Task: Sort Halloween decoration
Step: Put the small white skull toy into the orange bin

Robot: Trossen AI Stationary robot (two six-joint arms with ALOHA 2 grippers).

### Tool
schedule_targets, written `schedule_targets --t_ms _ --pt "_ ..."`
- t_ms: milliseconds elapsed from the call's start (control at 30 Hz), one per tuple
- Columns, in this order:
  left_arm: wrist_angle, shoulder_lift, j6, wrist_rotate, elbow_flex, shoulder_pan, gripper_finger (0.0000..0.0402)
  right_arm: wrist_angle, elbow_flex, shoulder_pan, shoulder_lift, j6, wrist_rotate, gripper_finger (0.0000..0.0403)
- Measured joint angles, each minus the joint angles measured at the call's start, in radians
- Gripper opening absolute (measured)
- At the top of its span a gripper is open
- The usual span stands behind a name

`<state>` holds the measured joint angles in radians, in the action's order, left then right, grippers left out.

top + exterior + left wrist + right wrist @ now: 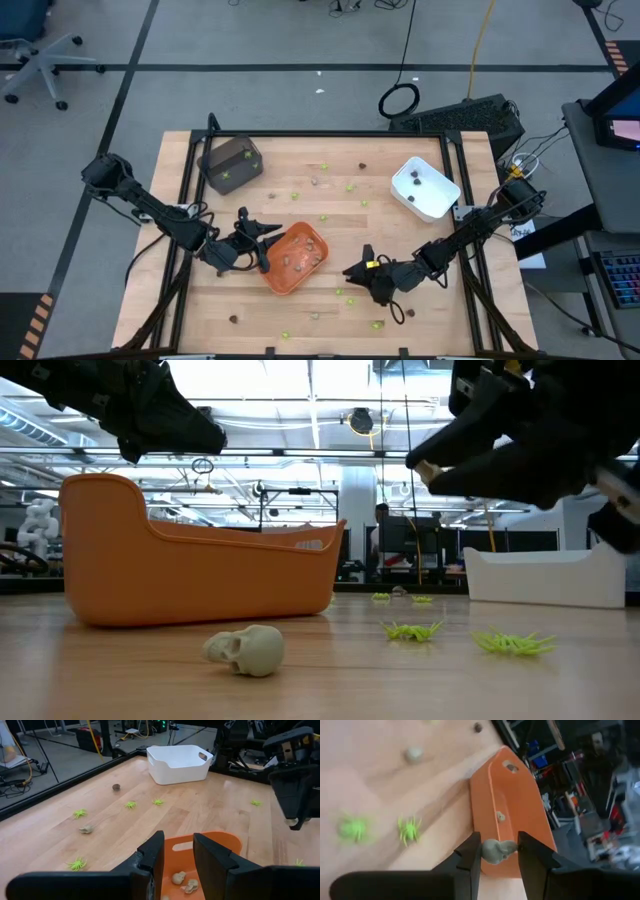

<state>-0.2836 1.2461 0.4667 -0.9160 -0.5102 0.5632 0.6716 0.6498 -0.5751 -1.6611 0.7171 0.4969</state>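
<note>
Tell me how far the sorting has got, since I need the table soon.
Partly done: tan skulls lie in the orange tray, green pieces in the dark grey tray, dark pieces in the white tray. In hand: the right gripper holds a tan-grey skull. Left: green spiders and other pieces scattered on the table.

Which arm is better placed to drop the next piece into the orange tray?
Right. Its gripper is shut on a tan-grey skull piece beside the orange plastic tray. The left gripper hangs over that tray, jaws empty.

Both claws flank the orange tray (296,258), seemingly above table (330,215).
</note>
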Motion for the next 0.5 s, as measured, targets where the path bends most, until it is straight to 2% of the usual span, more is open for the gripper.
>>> schedule_targets --t_ms 500 --pt "0.0 0.0 0.0 0.011 0.0 0.0 0.0102 0.06 0.0 0.0 0.001 -0.486 -0.003 0.0086"
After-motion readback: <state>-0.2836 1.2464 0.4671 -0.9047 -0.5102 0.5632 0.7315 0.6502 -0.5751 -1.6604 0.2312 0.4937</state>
